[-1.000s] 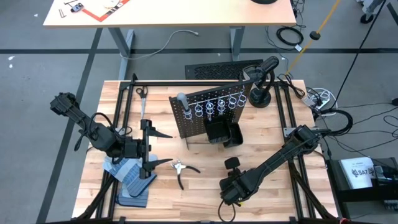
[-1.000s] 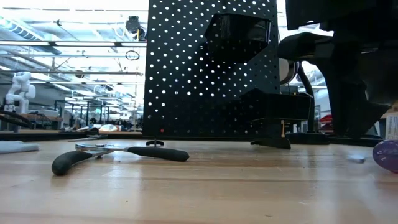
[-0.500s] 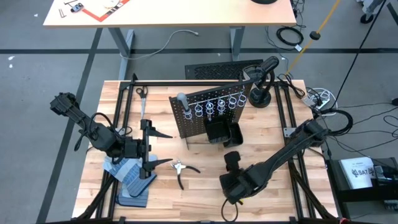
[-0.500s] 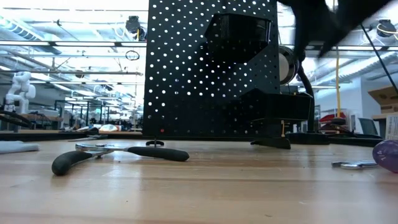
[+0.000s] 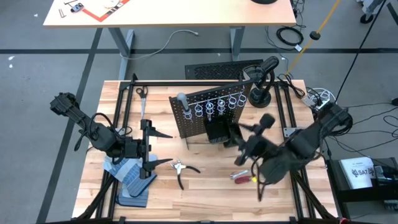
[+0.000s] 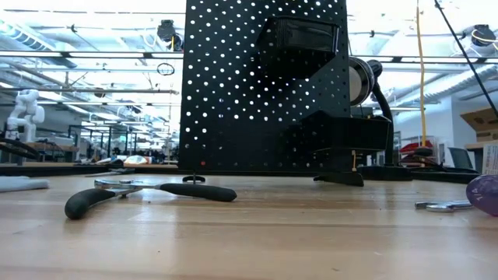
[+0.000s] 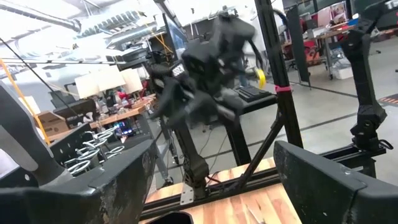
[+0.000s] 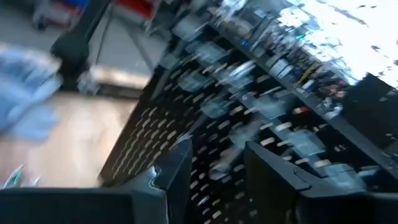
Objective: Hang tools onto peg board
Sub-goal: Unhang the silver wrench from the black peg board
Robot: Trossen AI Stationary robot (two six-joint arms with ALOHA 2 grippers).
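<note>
The peg board [image 5: 205, 115] stands upright at mid-table, with a row of silver rings [image 5: 217, 104] and a black bin [image 5: 217, 130]; it fills the middle of the low view [image 6: 264, 85]. Black-handled pliers [image 5: 180, 168] lie flat in front of it. A red-handled screwdriver [image 5: 245, 178] lies on the wood to their right, and a silver wrench [image 6: 440, 206] lies there too. My right gripper [image 5: 239, 142] hovers high beside the bin, blurred, open [image 8: 217, 180] and facing the board [image 8: 186, 112]. My left gripper [image 5: 163, 148] waits open left of the board [image 7: 214, 186].
A blue-grey cloth lies on the wood at the near left. A black lamp-like stand [image 5: 261, 93] sits behind the board at the right. A black frame [image 5: 205, 82] rims the table. Bare wood lies between the pliers and the near edge.
My right gripper has risen fast from the table near the front edge. It has swung toward the far edge and the peg board, tipping from pointing down to about level. The screwdriver and wrench that the arm covered now show on the wood.
</note>
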